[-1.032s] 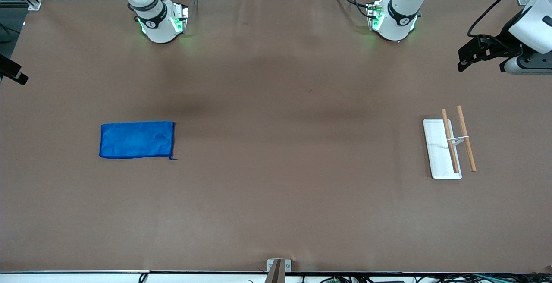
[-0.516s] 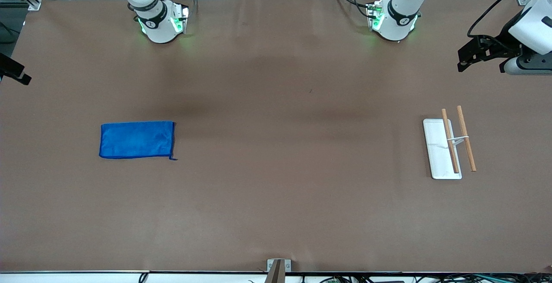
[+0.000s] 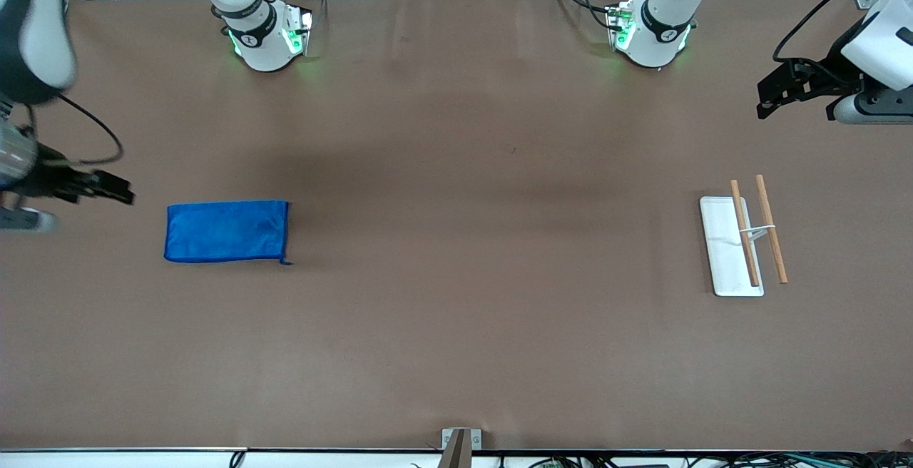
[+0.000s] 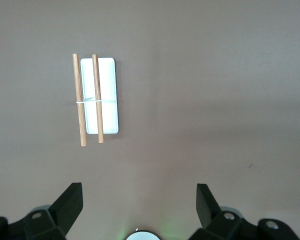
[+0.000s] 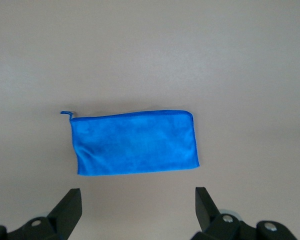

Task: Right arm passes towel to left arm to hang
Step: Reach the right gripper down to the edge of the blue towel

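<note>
The bright blue towel (image 3: 227, 231) lies flat on the brown table toward the right arm's end, and it also shows in the right wrist view (image 5: 135, 142). Its small loop sticks out at one corner (image 3: 286, 262). My right gripper (image 3: 123, 192) is open and empty in the air beside the towel's short edge, over the table's end; the right wrist view shows its open fingers apart from the towel (image 5: 137, 202). My left gripper (image 3: 767, 100) is open and empty, and waits high over the left arm's end (image 4: 139, 202).
A white tray (image 3: 722, 240) with two wooden rods (image 3: 771, 228) held over it stands toward the left arm's end, and it also shows in the left wrist view (image 4: 108, 95). The arm bases (image 3: 265, 40) stand at the table's back edge.
My right arm has swung into view from the table's end and now hangs beside the towel. The towel, the tray and my left arm have not moved.
</note>
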You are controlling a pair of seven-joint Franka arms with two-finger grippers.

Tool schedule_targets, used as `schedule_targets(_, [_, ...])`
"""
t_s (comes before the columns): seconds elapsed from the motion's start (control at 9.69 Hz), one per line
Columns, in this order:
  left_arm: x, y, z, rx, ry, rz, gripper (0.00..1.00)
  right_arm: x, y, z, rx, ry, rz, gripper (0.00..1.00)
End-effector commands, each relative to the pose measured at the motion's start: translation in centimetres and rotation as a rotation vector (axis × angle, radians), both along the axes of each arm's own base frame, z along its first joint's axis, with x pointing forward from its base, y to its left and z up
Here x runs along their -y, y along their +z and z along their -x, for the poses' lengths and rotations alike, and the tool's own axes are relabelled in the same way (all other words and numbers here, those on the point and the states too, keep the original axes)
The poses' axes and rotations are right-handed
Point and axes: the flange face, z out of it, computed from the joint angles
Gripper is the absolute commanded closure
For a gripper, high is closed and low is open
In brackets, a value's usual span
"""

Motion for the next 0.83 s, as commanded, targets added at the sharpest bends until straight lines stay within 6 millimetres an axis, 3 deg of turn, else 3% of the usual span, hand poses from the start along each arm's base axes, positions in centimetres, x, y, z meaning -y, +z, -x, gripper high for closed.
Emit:
schedule_targets(0.0, [0.0,-1.6,-0.3,-0.029,0.0,-0.006,0.0,-0.3,-8.5,2.6,0.04,0.067,0.0,0.0])
schedule_targets(0.21, [0.0,-1.6,-0.3,-0.029,0.003,-0.006,0.0,-0.8,-16.6,4.1,0.073,0.079,0.011,0.0])
schedule_targets(0.41, [0.0,-1.7,-0.4,-0.032,0.003,-0.007,0.0,-1.4,-22.9,5.2,0.112,0.108,0.028,0.0])
schedule_targets(0.72, [0.0,-1.9,-0.4,-0.035,0.003,-0.008,0.0,-1.8,-27.2,5.8,0.088,0.114,0.03,0.02])
